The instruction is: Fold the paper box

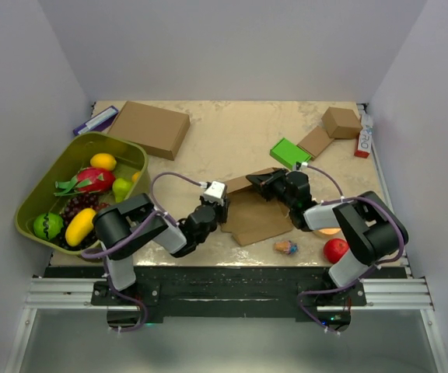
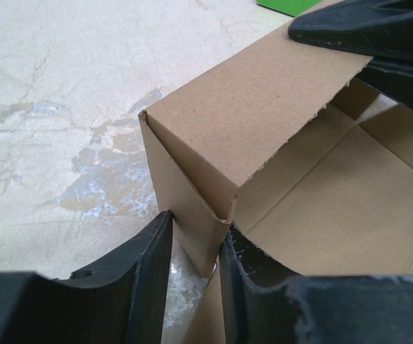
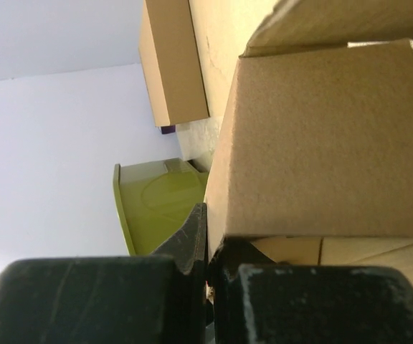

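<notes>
Paper box (image 1: 257,217), centre-near on the table (image 1: 232,132): probably light, thin, easily creased card. Left gripper (image 2: 196,233) pinches its left corner wall; right gripper (image 3: 206,233) pinches the far flap. Best held along panel edges, near creases.

Green bin (image 1: 67,158) holds fruit (image 1: 92,180) at left; brown box (image 1: 150,128) lies just behind.

Left gripper (image 2: 196,247): pinching the paper box (image 2: 264,107) wall.
Right gripper (image 3: 205,240): clamped on its flap, arm stretched left.
</notes>
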